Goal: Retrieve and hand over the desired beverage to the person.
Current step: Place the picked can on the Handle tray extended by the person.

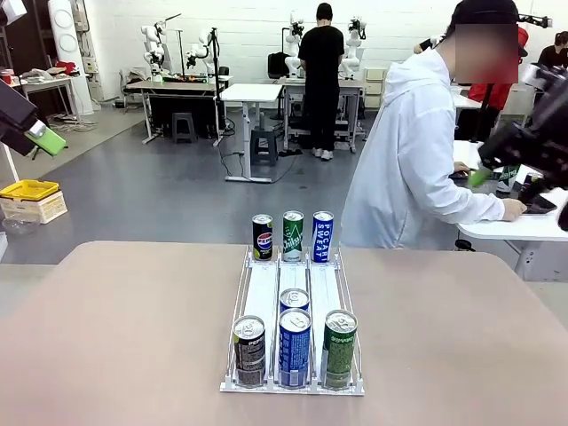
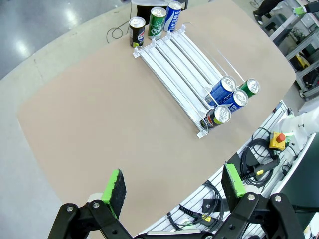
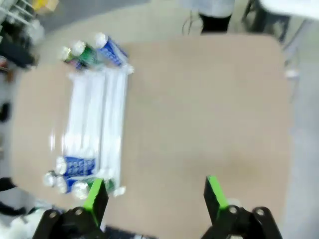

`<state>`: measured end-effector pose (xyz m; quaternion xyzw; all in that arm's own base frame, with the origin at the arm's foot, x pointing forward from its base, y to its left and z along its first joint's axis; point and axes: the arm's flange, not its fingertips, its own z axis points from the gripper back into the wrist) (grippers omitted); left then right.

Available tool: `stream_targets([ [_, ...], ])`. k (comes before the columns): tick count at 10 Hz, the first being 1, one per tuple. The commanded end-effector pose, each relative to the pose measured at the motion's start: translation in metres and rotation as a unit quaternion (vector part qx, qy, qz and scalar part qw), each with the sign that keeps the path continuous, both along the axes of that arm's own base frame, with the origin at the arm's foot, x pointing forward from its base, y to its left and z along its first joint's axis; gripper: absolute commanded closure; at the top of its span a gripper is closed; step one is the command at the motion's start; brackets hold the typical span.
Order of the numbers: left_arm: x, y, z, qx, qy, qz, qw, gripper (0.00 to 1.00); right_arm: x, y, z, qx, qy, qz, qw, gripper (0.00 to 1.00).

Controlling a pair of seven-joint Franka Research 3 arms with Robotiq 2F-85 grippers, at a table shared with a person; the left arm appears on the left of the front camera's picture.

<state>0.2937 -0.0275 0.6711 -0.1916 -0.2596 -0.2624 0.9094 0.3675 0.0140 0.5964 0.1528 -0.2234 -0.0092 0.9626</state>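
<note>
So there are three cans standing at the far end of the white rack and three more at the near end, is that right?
Not quite. Three cans do stand at the far end of the white rack, but the near end holds four cans: three in front and another blue one behind the middle can. The front view shows it.
</note>
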Motion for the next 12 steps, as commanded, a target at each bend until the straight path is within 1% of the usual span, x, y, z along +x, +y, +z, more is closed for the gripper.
stream_targets([
  [1,0.000,-0.002,0.000,-0.006,-0.003,0.001,1.000,0.00,-0.019,-0.030,-0.026,0.002,-0.042,0.041,0.998,0.00],
  [2,0.000,-0.002,0.000,-0.006,-0.003,0.001,1.000,0.00,-0.024,-0.054,-0.025,0.027,-0.045,0.072,0.996,0.00],
  [3,0.000,-0.002,0.000,-0.006,-0.003,0.001,1.000,0.00,-0.023,-0.073,-0.019,0.034,-0.031,0.100,0.994,0.00],
  [4,0.000,-0.002,0.000,-0.006,-0.003,0.001,1.000,0.00,-0.018,-0.088,-0.009,0.061,-0.021,0.139,0.988,0.00],
  [5,0.000,-0.002,0.000,-0.006,-0.003,0.001,1.000,0.00,-0.012,-0.104,0.000,0.069,-0.013,0.165,0.984,0.00],
  [6,0.000,-0.002,0.000,-0.006,-0.003,0.001,1.000,0.00,-0.010,-0.114,0.006,0.070,-0.021,0.169,0.983,0.00],
  [8,0.000,-0.002,0.000,-0.006,-0.003,0.001,1.000,0.00,-0.020,-0.116,0.026,0.048,-0.053,0.198,0.978,0.00],
  [10,0.000,-0.002,0.000,-0.006,-0.003,0.001,1.000,0.00,-0.026,-0.109,0.043,0.031,-0.059,0.203,0.977,0.00],
  [11,0.000,-0.002,0.000,-0.006,-0.003,0.001,1.000,0.00,-0.024,-0.102,0.043,0.020,-0.062,0.210,0.975,0.00],
  [12,0.000,-0.002,0.000,-0.006,-0.003,0.001,1.000,0.00,-0.025,-0.112,0.043,0.033,-0.053,0.194,0.979,0.00],
])
